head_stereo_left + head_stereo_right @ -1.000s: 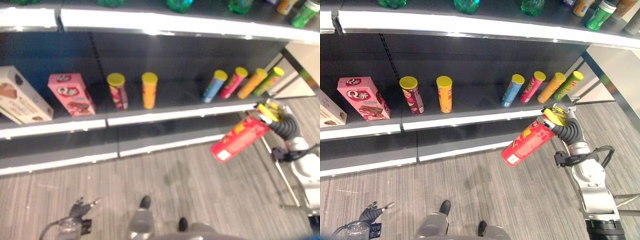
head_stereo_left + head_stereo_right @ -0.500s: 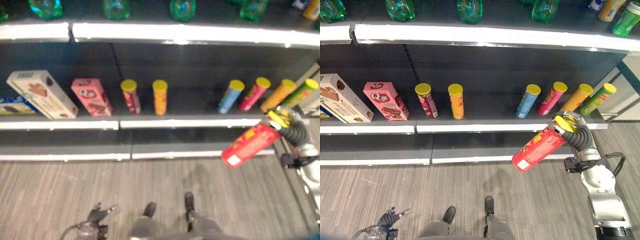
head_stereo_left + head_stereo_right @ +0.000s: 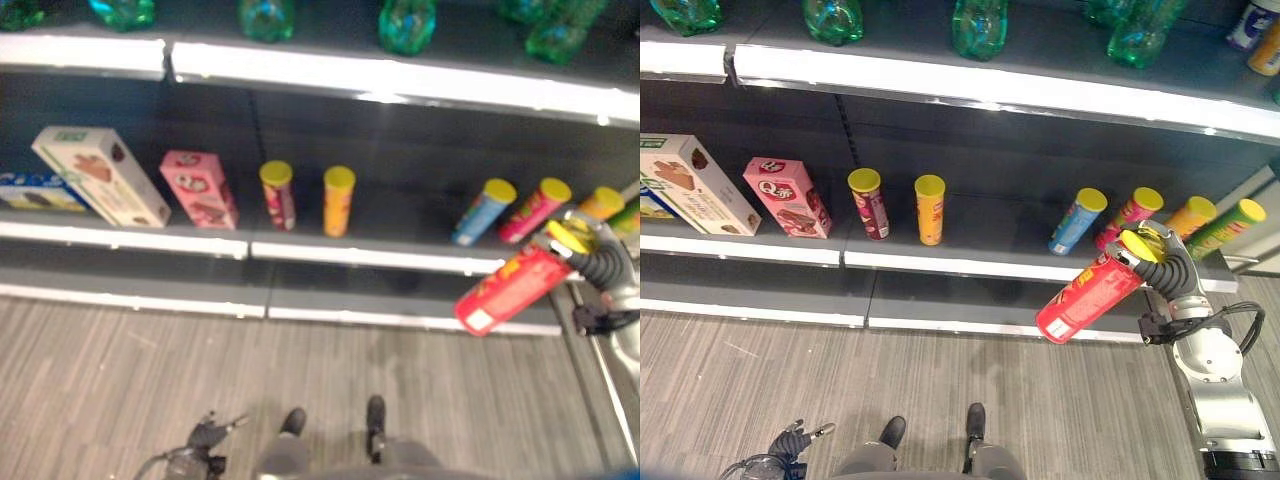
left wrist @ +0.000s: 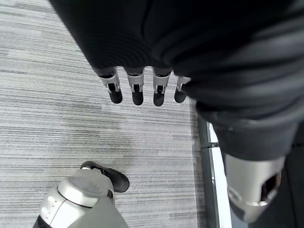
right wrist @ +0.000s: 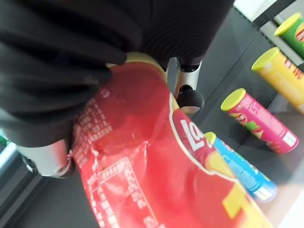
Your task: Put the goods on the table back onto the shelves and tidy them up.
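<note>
Left hand point(image 4: 142, 90) hanging well above the floor, fingers straight, empty. Right hand point(image 3: 1160, 262) curled round a red chip can point(image 3: 1090, 298), held tilted in front of the middle shelf point(image 3: 970, 268). Beyond, blue can point(image 3: 1077, 220) and pink can point(image 3: 1130, 214) standing upright. Risk: knocking those over while sliding in.

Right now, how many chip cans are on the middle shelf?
6: maroon can and orange can mid-shelf; blue can, pink can, orange-yellow can and green can standing upright at the right. The right hand holds a seventh, the red can.
</note>
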Tool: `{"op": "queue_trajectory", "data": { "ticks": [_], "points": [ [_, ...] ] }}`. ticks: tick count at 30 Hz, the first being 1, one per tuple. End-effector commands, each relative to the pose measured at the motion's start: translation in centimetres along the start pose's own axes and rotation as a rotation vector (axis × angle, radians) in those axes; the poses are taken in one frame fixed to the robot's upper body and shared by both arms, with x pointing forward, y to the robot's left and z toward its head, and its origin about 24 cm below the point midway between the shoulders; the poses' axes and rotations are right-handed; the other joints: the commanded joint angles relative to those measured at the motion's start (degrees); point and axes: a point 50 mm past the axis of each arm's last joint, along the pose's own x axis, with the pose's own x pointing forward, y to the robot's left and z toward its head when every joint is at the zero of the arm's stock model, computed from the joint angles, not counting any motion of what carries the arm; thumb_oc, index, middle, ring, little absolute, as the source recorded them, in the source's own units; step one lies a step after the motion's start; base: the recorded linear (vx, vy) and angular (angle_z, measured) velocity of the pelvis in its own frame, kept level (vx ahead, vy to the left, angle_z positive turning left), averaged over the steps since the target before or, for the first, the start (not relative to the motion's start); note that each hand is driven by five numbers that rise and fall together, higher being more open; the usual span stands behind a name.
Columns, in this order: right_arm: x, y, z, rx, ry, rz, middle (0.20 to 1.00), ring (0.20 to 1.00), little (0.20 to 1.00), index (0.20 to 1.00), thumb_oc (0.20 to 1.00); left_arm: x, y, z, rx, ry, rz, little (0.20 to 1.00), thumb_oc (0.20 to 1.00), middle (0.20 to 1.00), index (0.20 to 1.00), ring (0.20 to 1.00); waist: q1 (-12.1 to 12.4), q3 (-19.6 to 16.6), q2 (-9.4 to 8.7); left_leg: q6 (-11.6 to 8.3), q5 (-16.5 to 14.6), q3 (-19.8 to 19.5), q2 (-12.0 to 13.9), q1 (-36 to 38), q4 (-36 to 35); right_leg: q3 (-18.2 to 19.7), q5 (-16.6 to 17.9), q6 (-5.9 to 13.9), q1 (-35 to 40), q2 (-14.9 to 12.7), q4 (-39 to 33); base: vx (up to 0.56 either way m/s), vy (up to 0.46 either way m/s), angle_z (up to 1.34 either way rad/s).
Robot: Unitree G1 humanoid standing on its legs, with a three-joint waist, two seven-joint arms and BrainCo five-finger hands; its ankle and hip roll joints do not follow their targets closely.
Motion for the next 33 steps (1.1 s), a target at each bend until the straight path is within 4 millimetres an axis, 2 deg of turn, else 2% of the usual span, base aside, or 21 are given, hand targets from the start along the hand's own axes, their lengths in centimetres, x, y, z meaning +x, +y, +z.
{"op": "queue_trajectory", "data": {
  "ticks": [1,4,5,6,7,8,9,10,12,15,17,21,22,24,25,27,28,29,30,32,33],
  "points": [
    [1.1,-4.4,3.3,-0.033,-0.153,-0.139,0.2,0.2,0.2,0.2,0.2,0.2,1.1,1.3,0.018,-0.044,0.019,1.0,1.0,1.0,1.0,1.0,1.5,-0.9,0.76,-1.44,-4.0,7.8,-0.3,0.2,1.9,0.5,-7.9,1.16,4.4,0.0,0.2,0.03,-0.055,0.24],
    [1.3,-4.3,3.6,-0.018,-0.168,-0.139,0.2,0.2,0.2,0.2,0.2,0.2,0.9,2.1,-0.011,-0.075,0.013,1.0,1.0,1.0,1.0,1.0,2.2,1.2,-0.14,-2.51,-5.3,7.1,-4.3,-5.5,12.8,1.5,-8.6,0.64,4.9,-0.4,0.2,-0.03,-0.05,0.18],
    [1.4,-4.6,3.3,-0.023,-0.152,-0.156,0.2,0.2,0.2,0.2,0.2,0.2,0.8,2.1,-0.026,-0.071,0.011,1.0,1.0,1.0,1.0,1.0,2.1,2.0,-0.2,-2.67,-5.1,10.7,-3.7,-8.2,14.4,0.7,-9.3,0.69,5.3,-0.5,0.2,-0.04,0.001,0.18],
    [1.4,-4.6,3.3,-0.024,-0.152,-0.156,0.2,0.2,0.2,0.2,0.2,0.2,0.7,2.1,-0.026,-0.071,0.011,1.0,1.0,1.0,1.0,1.0,2.1,2.0,-0.16,-2.66,-5.3,10.7,-3.7,-8.3,14.6,0.8,-9.3,0.7,5.2,-0.5,0.2,0.01,0.035,0.25],
    [1.3,-4.9,3.1,-0.036,-0.137,-0.165,0.2,0.2,0.2,0.2,0.2,0.2,0.6,2.0,-0.037,-0.065,0.007,1.0,1.0,1.0,1.0,1.0,1.6,2.1,0.15,-2.71,-4.2,14.2,-1.1,-9.3,12.6,-0.3,-9.4,1.1,5.5,-0.8,0.2,0.02,0.032,0.28],
    [1.3,-4.9,3.1,-0.037,-0.136,-0.165,0.2,0.2,0.2,0.2,0.2,0.2,0.5,2.0,-0.037,-0.064,0.006,1.0,1.0,1.0,1.0,1.0,1.7,2.0,0.19,-2.78,-4.1,14.3,-1.0,-9.1,12.2,-0.1,-9.4,1.05,5.4,-0.7,0.2,0.11,0.102,0.44],
    [0.8,-5.2,2.4,-0.037,-0.108,-0.185,0.2,0.2,0.2,0.2,0.2,0.2,0.2,1.3,-0.039,-0.039,-0.002,1.0,1.0,1.0,1.0,1.0,1.1,1.5,0.5,-1.82,-2.2,19.4,3.5,-9.7,5.0,-1.4,-9.5,1.47,5.7,-1.1,0.2,0.1,0.063,0.54],
    [0.7,-5.2,2.4,-0.038,-0.107,-0.186,0.2,0.2,0.2,0.2,0.2,0.2,0.2,1.3,-0.037,-0.039,-0.002,1.0,1.0,1.0,1.0,1.0,1.4,1.5,0.43,-1.85,-1.8,19.7,3.6,-9.1,4.0,-1.2,-9.5,1.44,5.7,-1.1,0.2,0.15,0.106,0.54],
    [0.3,-5.4,1.7,-0.028,-0.079,-0.219,0.2,0.2,0.2,0.2,0.2,0.1,0.2,0.6,-0.029,-0.013,-0.002,1.0,1.0,1.0,1.0,1.0,1.5,1.0,0.47,-1.8,0.4,22.2,5.7,-10.4,-2.9,-2.0,-11.2,1.65,6.2,-1.3,0.2,0.16,0.089,0.44],
    [0.3,-4.5,1.1,-0.011,-0.058,-0.209,0.2,0.2,0.2,0.2,0.2,0.0,0.8,-0.5,-0.039,0.026,0.016,1.0,1.0,1.0,1.0,1.0,2.6,0.0,0.75,-1.7,2.3,20.8,5.5,-11.1,-5.9,-1.3,-12.3,2.16,7.3,-0.7,0.2,0.28,0.162,0.07],
    [0.2,-4.0,0.6,-0.014,-0.037,-0.2,0.2,0.2,0.2,0.2,0.2,-0.2,1.0,-1.4,-0.033,0.055,0.029,1.0,1.0,1.0,1.0,1.0,2.4,-1.9,0.99,-1.21,4.5,22.1,5.2,-8.9,-6.3,-0.6,-11.8,3.05,7.9,-1.6,0.2,0.35,0.294,-0.14],
    [0.7,-3.0,1.0,-0.007,-0.059,-0.163,0.2,0.2,0.2,0.2,0.2,-0.2,2.0,-1.2,-0.038,0.042,0.058,1.0,1.0,1.0,1.0,1.0,3.1,-2.5,-0.02,0.2,3.9,24.4,4.1,-6.5,-6.3,1.4,-10.3,4.05,8.1,-3.3,1.3,0.18,0.184,-0.3],
    [0.9,-2.6,1.0,-0.011,-0.057,-0.151,0.2,0.2,0.2,0.2,0.2,-0.2,2.3,-1.0,-0.038,0.033,0.064,1.0,1.0,1.0,1.0,1.0,3.2,-2.4,-0.11,0.65,3.7,25.0,3.9,-5.8,-6.3,1.6,-10.3,4.37,7.5,-3.6,3.4,0.14,0.214,-0.37],
    [1.0,-2.2,1.0,-0.039,-0.054,-0.128,0.2,0.2,0.2,0.2,0.2,-0.1,2.9,0.1,-0.034,-0.009,0.073,1.0,1.0,1.0,1.0,1.0,3.1,-1.9,0.21,2.26,2.4,24.7,2.6,-3.8,-6.3,2.5,-9.7,5.1,4.8,-3.5,12.9,0.15,0.254,-0.33],
    [1.0,-2.2,1.0,-0.039,-0.054,-0.128,0.2,0.2,0.2,0.2,0.2,-0.1,2.9,0.1,-0.035,-0.009,0.074,1.0,1.0,1.0,1.0,1.0,3.2,-1.9,0.14,2.3,2.4,24.8,2.6,-3.8,-6.3,2.6,-10.0,5.13,4.5,-3.5,13.5,0.09,0.227,-0.24],
    [1.0,-2.1,1.0,-0.056,-0.05,-0.115,0.2,0.2,0.2,0.2,0.2,-0.1,3.3,1.4,-0.008,-0.056,0.075,1.0,1.0,1.0,1.0,1.0,1.7,-0.6,1.34,3.71,1.5,22.8,1.2,-1.7,-6.3,4.7,-7.7,4.99,0.1,-1.3,24.8,0.09,0.223,-0.11],
    [1.0,-2.1,1.0,-0.056,-0.05,-0.115,0.2,0.2,0.2,0.2,0.2,-0.1,3.3,1.4,-0.008,-0.056,0.075,1.0,1.0,1.0,1.0,1.0,1.7,-0.7,1.31,3.71,1.5,22.8,1.2,-1.8,-6.3,4.7,-7.7,4.99,0.0,-1.3,24.9,0.06,0.135,0.07],
    [1.0,-2.0,1.0,-0.064,-0.048,-0.112,0.2,0.2,0.2,0.2,0.2,-0.1,3.5,1.7,-0.002,-0.061,0.077,1.0,1.0,1.0,1.0,1.0,1.1,-0.2,1.93,4.07,1.0,21.9,1.0,-0.9,-6.3,5.6,-7.0,4.99,-2.3,-0.2,28.8,0.13,0.13,0.15],
    [0.8,-2.0,0.7,-0.084,-0.035,-0.114,0.2,0.2,0.2,0.2,0.2,-0.1,3.9,1.8,-0.002,-0.065,0.087,1.0,1.0,1.0,1.0,1.0,0.5,0.1,2.62,4.41,-0.1,20.9,0.5,0.6,-6.3,5.8,-6.8,4.93,-4.2,-0.3,30.5,0.18,0.147,0.18],
    [0.8,-2.0,0.6,-0.087,-0.031,-0.114,0.2,0.2,0.2,0.2,0.2,-0.1,3.9,1.7,0.002,-0.061,0.09,1.0,1.0,1.0,1.0,1.0,0.2,0.2,2.7,4.44,-0.4,20.1,0.1,1.1,-6.3,5.6,-7.2,4.49,-4.8,-0.5,29.2,0.17,0.041,0.28],
    [0.8,-2.2,0.4,-0.103,-0.017,-0.118,0.2,0.2,0.2,0.2,0.2,-0.1,4.1,1.6,0.009,-0.058,0.093,1.0,1.0,1.0,1.0,1.0,0.4,0.1,2.88,4.23,-1.0,19.3,-0.3,1.5,-6.3,5.0,-8.3,4.21,-4.8,-1.7,23.4,0.18,-0.032,0.28]
  ]
}}
